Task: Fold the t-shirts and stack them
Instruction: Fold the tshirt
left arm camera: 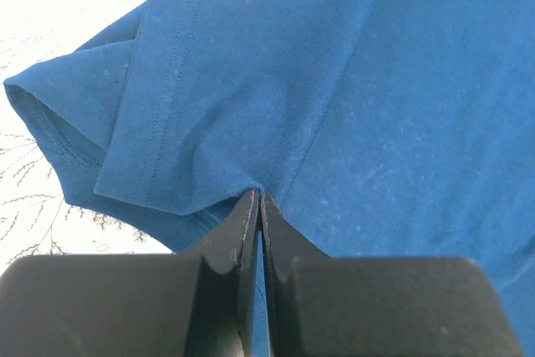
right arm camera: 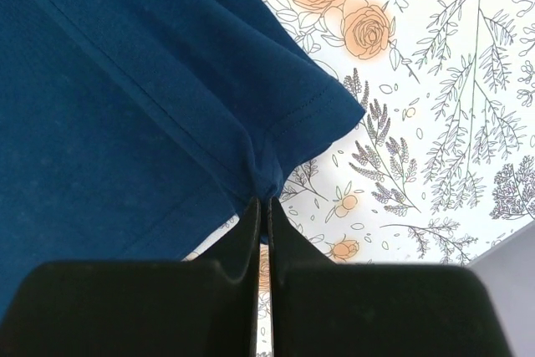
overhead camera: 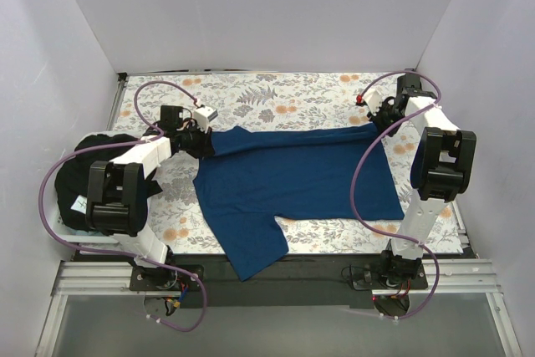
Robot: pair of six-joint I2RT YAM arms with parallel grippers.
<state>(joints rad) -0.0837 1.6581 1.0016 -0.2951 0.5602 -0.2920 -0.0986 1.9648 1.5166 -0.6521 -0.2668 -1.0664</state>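
Observation:
A plain dark blue t-shirt (overhead camera: 292, 177) lies spread across the floral cloth, one sleeve hanging over the near edge. My left gripper (overhead camera: 201, 144) is shut on the t-shirt's far left part by a sleeve; the left wrist view shows its tips (left arm camera: 259, 198) pinching blue fabric (left arm camera: 334, 98). My right gripper (overhead camera: 374, 121) is shut on the t-shirt's far right corner; the right wrist view shows its tips (right arm camera: 263, 201) pinching the hem (right arm camera: 167, 81). A black t-shirt (overhead camera: 96, 156) lies heaped at the left edge, partly behind my left arm.
The white floral cloth (overhead camera: 276, 94) with ferns and orange flowers covers the table, and shows in the right wrist view (right arm camera: 435, 123). White walls close in the left, back and right sides. A metal rail (overhead camera: 276, 277) runs along the near edge.

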